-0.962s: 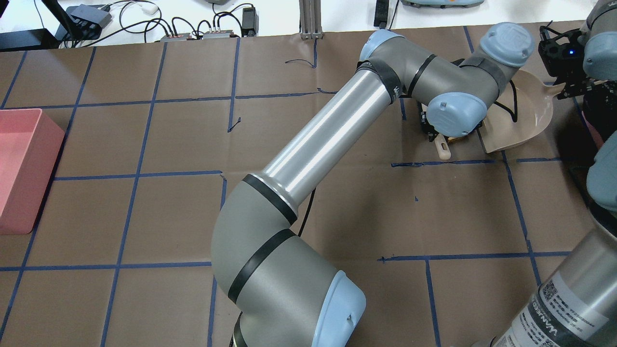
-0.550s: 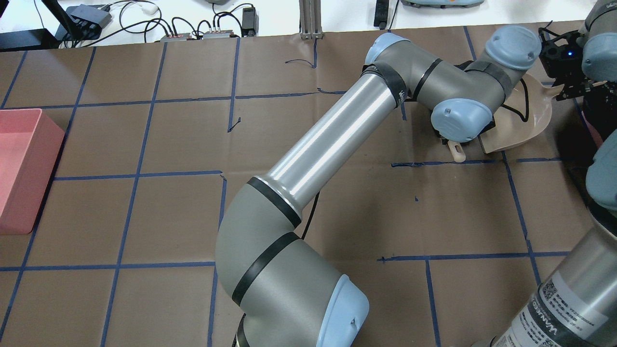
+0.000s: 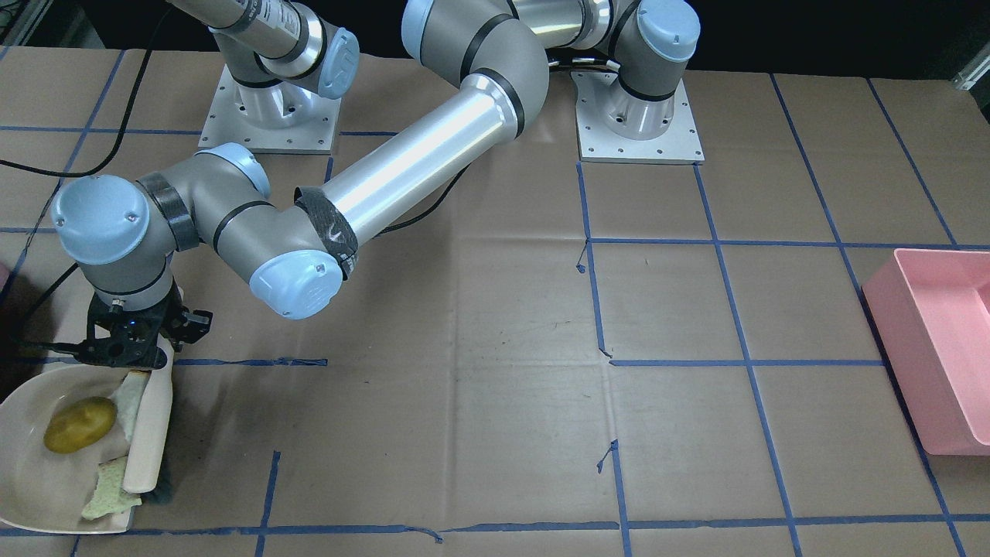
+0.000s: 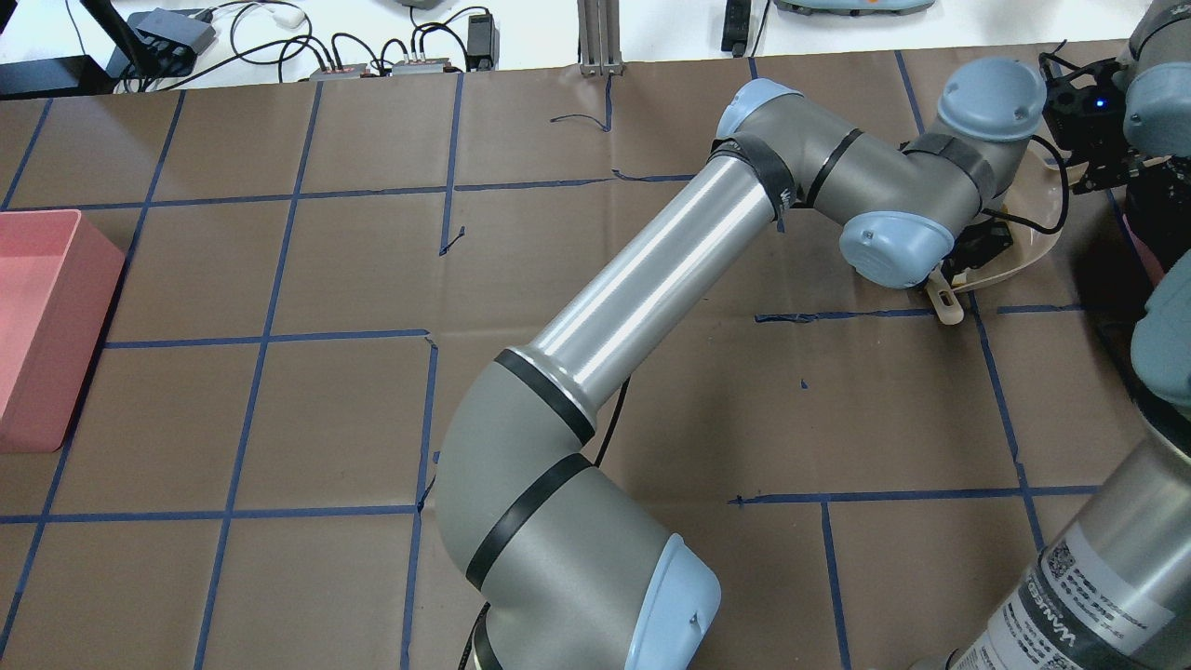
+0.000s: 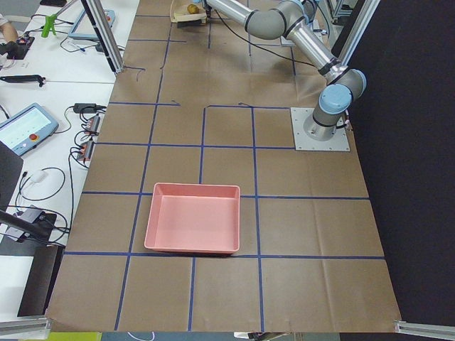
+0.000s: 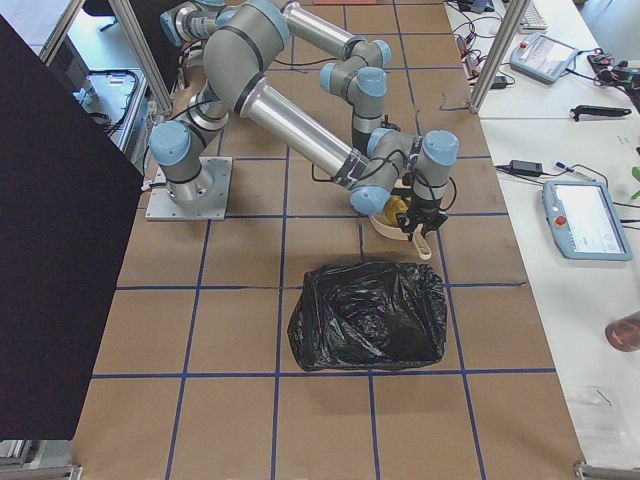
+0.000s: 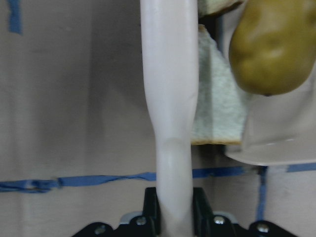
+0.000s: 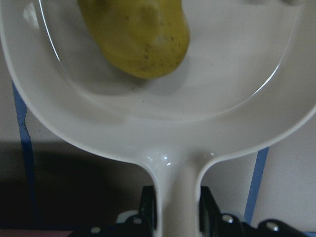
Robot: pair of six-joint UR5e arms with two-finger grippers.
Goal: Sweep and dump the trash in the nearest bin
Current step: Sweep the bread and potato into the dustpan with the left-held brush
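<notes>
The beige dustpan (image 3: 31,464) lies on the table and holds the yellow-brown potato (image 3: 80,424) and two torn bread pieces (image 3: 128,398) (image 3: 107,489). My left gripper (image 3: 128,344) is shut on the beige brush (image 3: 147,433), which lies along the pan's open edge against the bread. The left wrist view shows the brush handle (image 7: 168,123) between the jaws, with bread (image 7: 217,103) and the potato (image 7: 271,44) beside it. My right gripper (image 8: 175,202) is shut on the dustpan handle (image 8: 175,177), potato (image 8: 143,34) in the pan. A pink sliver of the bin (image 4: 1149,253) shows at the right edge.
A black trash bag (image 6: 365,315) sits just beyond the dustpan on the robot's right end. The large pink tub (image 4: 37,316) stands far off at the left end. Blue tape lines grid the brown table. Cables and boxes lie beyond the far edge.
My left arm has moved right and carried the brush up to the dustpan's mouth. The brush handle tip has shifted right. The dustpan and right gripper have held their place.
</notes>
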